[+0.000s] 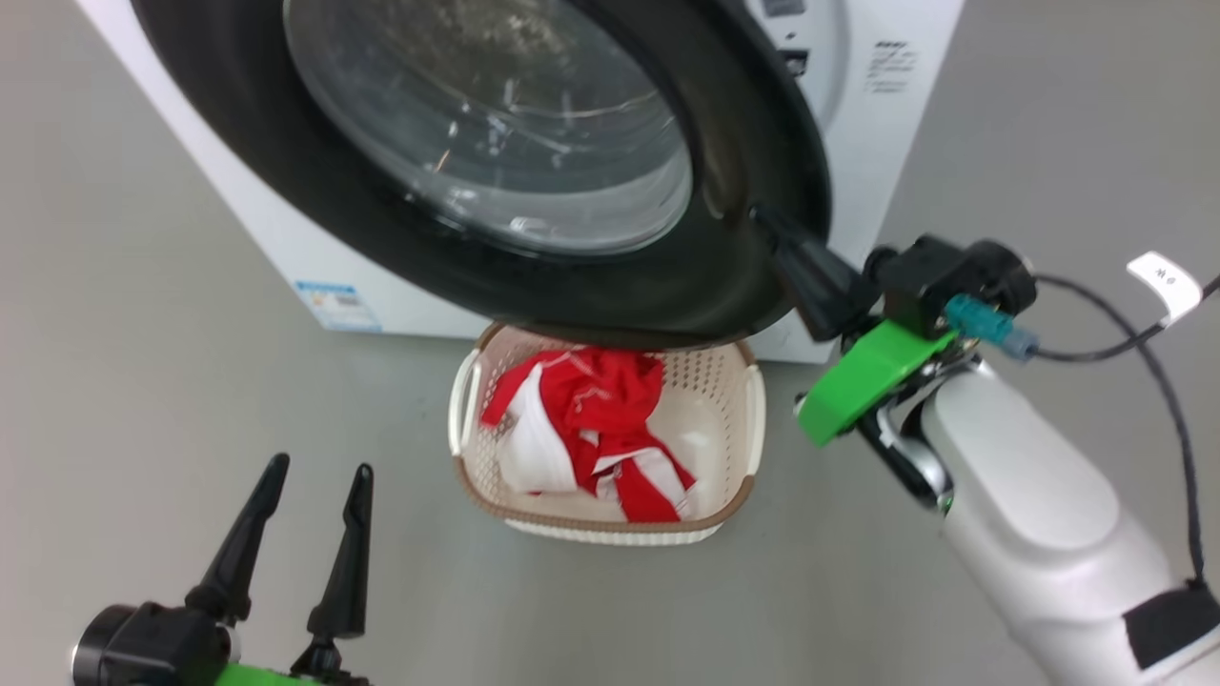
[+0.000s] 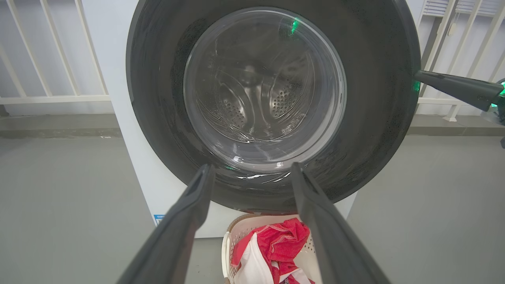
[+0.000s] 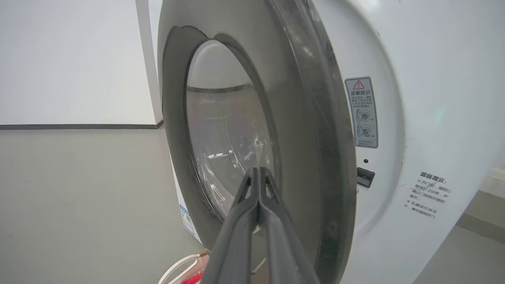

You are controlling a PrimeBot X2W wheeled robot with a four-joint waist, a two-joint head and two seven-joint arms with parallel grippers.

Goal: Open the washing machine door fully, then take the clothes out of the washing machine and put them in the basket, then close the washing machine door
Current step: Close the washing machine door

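one white washing machine (image 1: 286,238), one washing machine door (image 1: 743,143) left ajar above one basket (image 1: 753,410), red-and-white clothes (image 1: 610,400) heaped inside, count unclear, left claw (image 1: 320,465) spread wide, empty, right claw (image 1: 760,213) pinched shut, tips at door rim, grey floor (image 1: 143,429), white railing (image 2: 51,98) behind

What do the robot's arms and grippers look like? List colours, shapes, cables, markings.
Both the left gripper and right gripper have two long, tapered matte-black jaws on a black wrist block with a green plastic bracket. The right forearm is glossy white with a black patch; a teal plug feeds a black cable bearing a white tag.
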